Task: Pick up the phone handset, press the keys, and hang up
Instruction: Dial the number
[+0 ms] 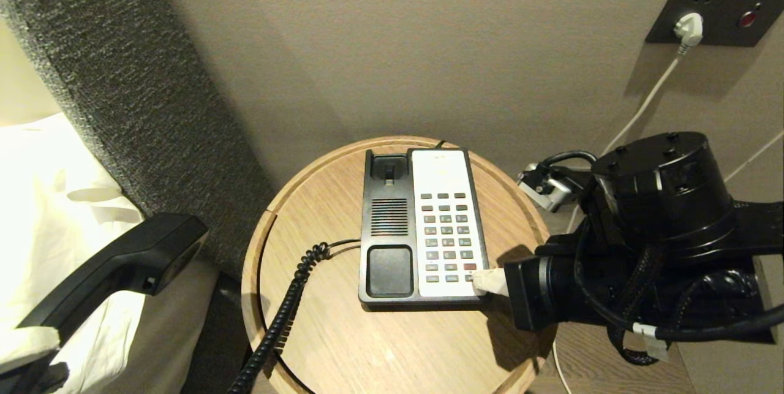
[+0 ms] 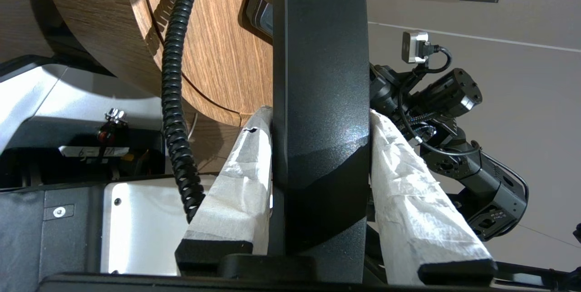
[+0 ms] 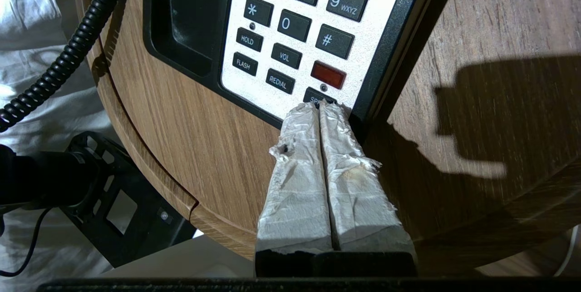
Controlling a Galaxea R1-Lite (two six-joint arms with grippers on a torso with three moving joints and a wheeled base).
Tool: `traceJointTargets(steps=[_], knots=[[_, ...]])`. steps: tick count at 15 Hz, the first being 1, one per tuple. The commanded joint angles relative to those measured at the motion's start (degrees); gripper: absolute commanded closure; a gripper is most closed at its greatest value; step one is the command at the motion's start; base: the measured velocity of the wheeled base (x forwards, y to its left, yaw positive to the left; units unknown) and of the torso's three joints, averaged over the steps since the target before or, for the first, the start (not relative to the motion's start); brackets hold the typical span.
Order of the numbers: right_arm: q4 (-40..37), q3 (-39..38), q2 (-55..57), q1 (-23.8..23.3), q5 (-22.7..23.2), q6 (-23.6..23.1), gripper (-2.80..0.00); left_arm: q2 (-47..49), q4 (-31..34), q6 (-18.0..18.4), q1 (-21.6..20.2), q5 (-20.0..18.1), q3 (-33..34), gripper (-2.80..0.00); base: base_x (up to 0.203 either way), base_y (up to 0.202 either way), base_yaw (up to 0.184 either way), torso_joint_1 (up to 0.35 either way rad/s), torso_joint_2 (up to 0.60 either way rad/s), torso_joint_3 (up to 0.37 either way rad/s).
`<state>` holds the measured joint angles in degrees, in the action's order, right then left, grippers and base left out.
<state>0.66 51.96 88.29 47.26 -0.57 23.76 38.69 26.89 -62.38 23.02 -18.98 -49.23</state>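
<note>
While fingers (image 2: 245, 178) flank it | phone handset (image 2: 320, 101) | clamped between

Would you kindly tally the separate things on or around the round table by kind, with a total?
Phone handset, held off the table by the left end effector: 1
Phone base: 1
Coiled cord: 1
Round wooden table: 1
White wall plug: 1
Total: 5

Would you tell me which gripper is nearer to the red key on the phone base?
Right. The right gripper, shut, touches the keypad beside the red key; the left gripper holds the phone handset off the table.
</note>
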Motion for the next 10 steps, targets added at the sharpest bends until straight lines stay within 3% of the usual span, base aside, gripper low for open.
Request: traceJointTargets(steps=[1, 10], knots=[[0.0, 0.2, 0.8, -0.1, 0.0, 0.1, 0.00, -0.1, 0.2, -0.4, 0.0, -0.2, 0.0, 0.00, 0.000, 0.000, 0.000, 0.000, 0.00, 0.000], [0.7, 0.2, 2.1, -0.3, -0.1, -0.2, 0.00, -0.2, 0.2, -0.4, 0.0, -0.2, 0.0, 0.00, 0.000, 0.000, 0.000, 0.000, 0.00, 0.000]])
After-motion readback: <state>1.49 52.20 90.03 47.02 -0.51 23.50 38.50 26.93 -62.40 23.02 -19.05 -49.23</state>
